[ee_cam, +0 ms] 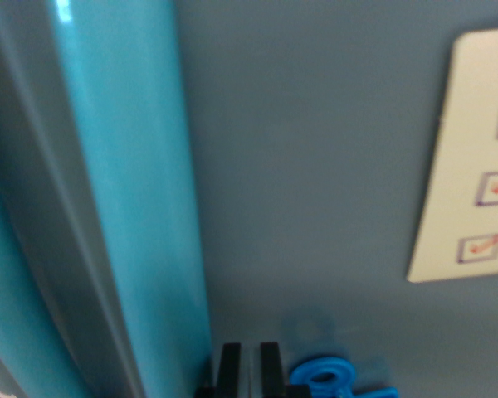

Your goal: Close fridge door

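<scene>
The whole wrist view is soft and out of focus. The gripper [249,369] is cut off by the bottom edge; only two dark finger tips show, close together, and their state cannot be judged. A blue plastic part [325,380] beside them is cropped and unidentifiable. The checklist card [473,166] runs off the right edge, its print illegible. The fridge door [315,166] fills the frame, its outline unseen.

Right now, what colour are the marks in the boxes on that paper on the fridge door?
Orange-red ticks on the paper, seen in the wrist view.
</scene>
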